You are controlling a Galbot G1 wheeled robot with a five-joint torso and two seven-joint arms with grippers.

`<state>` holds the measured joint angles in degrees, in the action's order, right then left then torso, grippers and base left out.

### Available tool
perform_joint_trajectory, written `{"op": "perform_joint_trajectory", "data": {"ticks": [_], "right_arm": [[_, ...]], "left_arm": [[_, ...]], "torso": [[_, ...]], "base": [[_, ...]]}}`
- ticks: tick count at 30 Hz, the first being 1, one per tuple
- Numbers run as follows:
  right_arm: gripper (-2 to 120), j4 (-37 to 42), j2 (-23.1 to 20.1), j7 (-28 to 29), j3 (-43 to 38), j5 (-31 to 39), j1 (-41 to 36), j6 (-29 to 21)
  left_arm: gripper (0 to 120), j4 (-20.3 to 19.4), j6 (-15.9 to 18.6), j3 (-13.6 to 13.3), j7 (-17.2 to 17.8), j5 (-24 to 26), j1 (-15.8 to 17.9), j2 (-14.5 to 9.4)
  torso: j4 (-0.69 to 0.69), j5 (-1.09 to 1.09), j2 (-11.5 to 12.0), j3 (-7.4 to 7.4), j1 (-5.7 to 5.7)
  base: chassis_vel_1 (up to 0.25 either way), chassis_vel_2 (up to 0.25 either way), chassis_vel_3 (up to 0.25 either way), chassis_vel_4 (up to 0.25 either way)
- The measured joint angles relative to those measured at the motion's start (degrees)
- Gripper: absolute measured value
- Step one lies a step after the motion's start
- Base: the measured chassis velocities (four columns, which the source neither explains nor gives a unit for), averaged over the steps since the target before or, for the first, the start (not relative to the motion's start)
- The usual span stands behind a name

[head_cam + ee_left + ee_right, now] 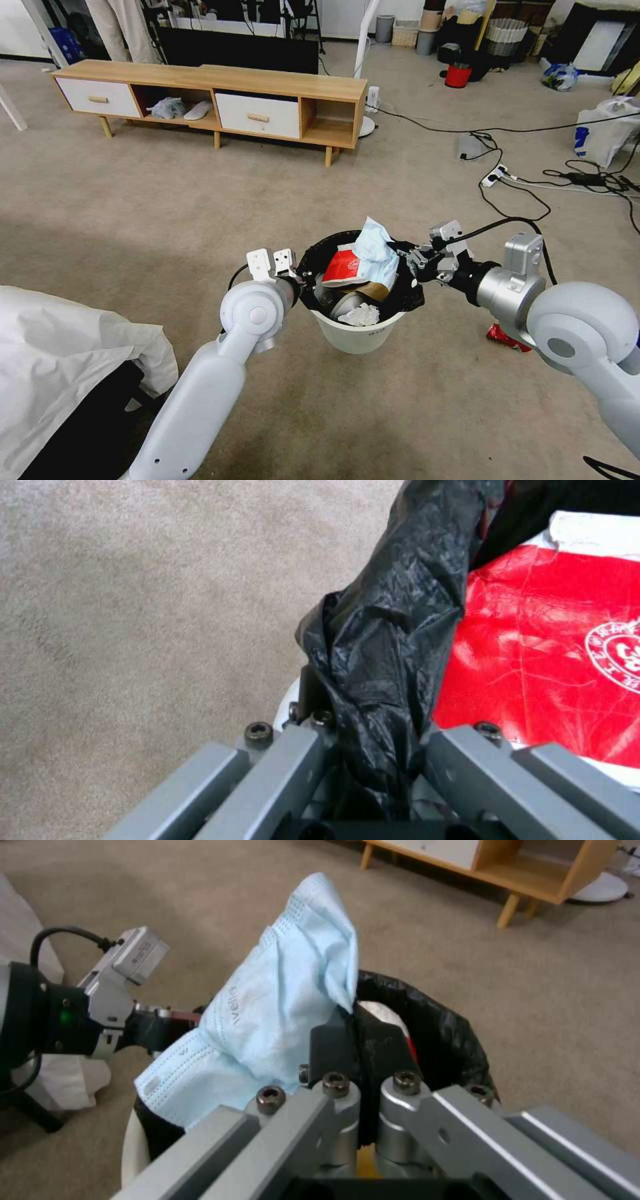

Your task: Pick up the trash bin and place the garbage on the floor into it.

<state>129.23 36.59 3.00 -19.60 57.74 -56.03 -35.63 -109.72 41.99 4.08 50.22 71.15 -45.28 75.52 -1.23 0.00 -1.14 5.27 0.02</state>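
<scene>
The trash bin (357,333) hangs upright, mouth up, between both hands. The left hand (301,277) pinches the bag-lined rim at its left side; the right hand (408,257), pressed together, sits at the opposite rim, touching the light blue mask (375,253) standing upright atop the garbage. A red wrapper (505,337) lies on open carpet (167,200) beneath the right arm

"welin" on light blue mask (267,1010)
</scene>
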Motion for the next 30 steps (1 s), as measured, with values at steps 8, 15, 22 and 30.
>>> {"op": "perform_joint_trajectory", "data": {"ticks": [8,15,22,30], "right_arm": [[0,0.1,0.0,-0.2,1.7,-0.6,-0.1,0.1],[0,-0.1,0.3,-0.4,2.8,-1.0,0.3,0.4],[0,-0.2,0.2,-0.6,2.8,-1.2,0.3,0.7],[0,-0.1,0.1,-0.5,2.5,-1.8,-0.3,1.6]], "left_arm": [[2,0.0,0.0,0.2,-0.1,-0.1,-0.1,-0.1],[2,-0.1,-0.1,0.2,-0.1,-0.1,-0.1,-0.1],[2,-0.3,-0.1,0.1,-0.1,0.1,-0.1,0.1],[2,-0.7,-0.1,-0.1,-0.1,0.2,-0.3,0.1]], "torso": [[0.0,0.0,0.0,0.0,0.0],[0.0,0.0,0.0,0.0,0.0],[0.0,0.0,0.0,0.0,0.0],[0.0,0.0,0.0,0.0,0.0]], "base": [[0.0,0.0,0.0,0.0],[0.0,0.0,0.0,0.0],[0.0,0.0,0.0,0.0],[0.0,0.0,0.0,0.0]]}}
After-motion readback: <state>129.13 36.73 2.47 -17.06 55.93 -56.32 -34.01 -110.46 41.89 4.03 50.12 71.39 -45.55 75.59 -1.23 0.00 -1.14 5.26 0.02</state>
